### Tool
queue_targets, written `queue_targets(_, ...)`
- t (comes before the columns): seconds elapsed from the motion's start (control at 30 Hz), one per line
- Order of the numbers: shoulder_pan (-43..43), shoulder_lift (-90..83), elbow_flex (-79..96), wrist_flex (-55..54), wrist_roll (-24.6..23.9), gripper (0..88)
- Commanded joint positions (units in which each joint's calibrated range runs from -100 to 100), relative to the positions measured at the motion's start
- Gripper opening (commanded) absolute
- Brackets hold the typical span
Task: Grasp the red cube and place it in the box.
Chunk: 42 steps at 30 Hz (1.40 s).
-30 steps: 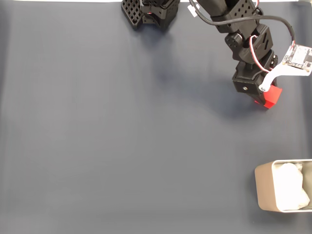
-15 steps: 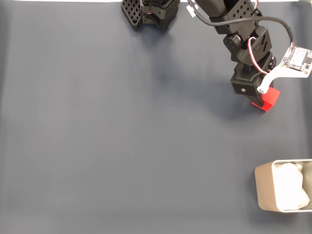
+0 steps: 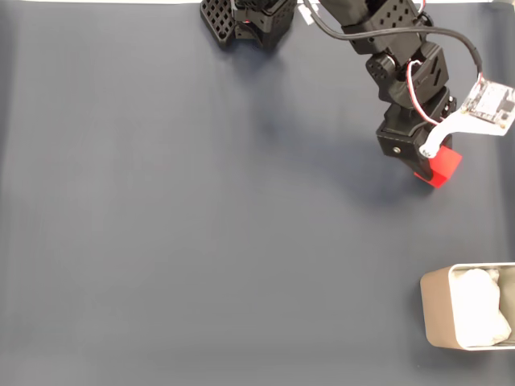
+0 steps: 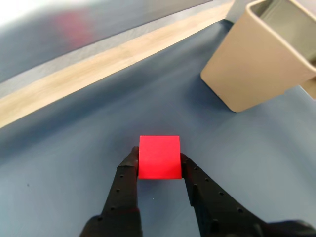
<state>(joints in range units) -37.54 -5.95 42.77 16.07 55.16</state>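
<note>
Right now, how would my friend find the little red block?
Look at the dark blue mat and follow the black arm to its gripper. The red cube sits pinched between the fingers. It is the only bright red thing, much smaller than the beige box.

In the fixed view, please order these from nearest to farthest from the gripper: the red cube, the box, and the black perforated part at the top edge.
1. Red cube: held in the gripper, right side.
2. Box: bottom right corner.
3. Black perforated part: top edge, left of the arm.

A dark blue-grey table [image 3: 177, 225] carries the box [image 3: 438, 318] at its lower right corner, seemingly alone.
</note>
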Motion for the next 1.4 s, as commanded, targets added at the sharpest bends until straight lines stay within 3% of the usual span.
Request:
queue_targets(0.0, 1.74, -5.06, -5.72, 3.11, -1.81, 0.0)
queue_targets(0.77, 9.48, -6.7, -28.35, 12.62, -4.64, 0.0)
queue_targets(1.37, 12.25, 14.7, -52.89, 13.03, -5.86, 0.0)
